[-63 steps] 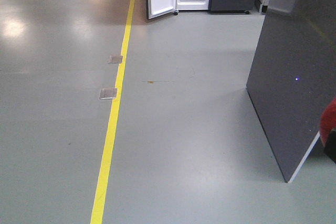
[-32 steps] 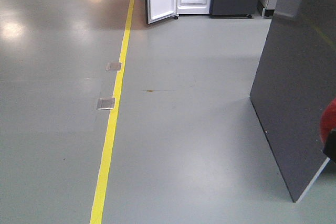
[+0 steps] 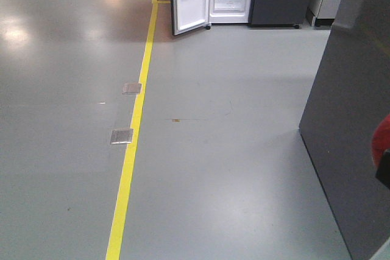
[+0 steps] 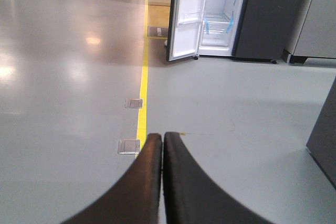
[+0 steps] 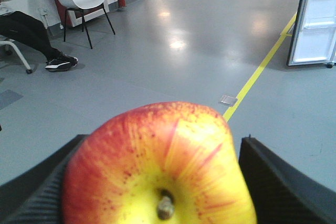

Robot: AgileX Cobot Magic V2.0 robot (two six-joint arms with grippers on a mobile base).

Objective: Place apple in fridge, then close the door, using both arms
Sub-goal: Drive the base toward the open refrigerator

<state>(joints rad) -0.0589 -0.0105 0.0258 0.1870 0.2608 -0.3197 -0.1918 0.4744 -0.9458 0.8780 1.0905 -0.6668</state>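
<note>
Apple [image 5: 157, 166]: clamped in the right gripper [image 5: 157, 182], stem end and yellow patch facing the wrist camera. The front view shows only a red sliver at the right edge.
Right fingers [image 5: 286, 182]: spread to the apple's width, one ribbed pad on each side.
Left gripper [image 4: 163, 145]: fingers [image 4: 142, 182] pressed together with nothing between them, pointing over the floor [image 4: 236, 108] toward the fridge.
Fridge [image 4: 218, 14]: far across the floor, its white shelves and blue tape showing.
Door [image 4: 184, 17]: swung wide open, near the yellow line [image 4: 143, 93].
Apple, handling: likely firm and fairly light, with a smooth waxy skin that could slip. Hard squeezing would bruise it.
Apple, hold: across the widest part, as it is now, looks soundest. Being round, it may roll once set on a glass shelf.
Door, handling: probably swings easily. A push on the flat outer face near the free edge would suit the left gripper.
</note>
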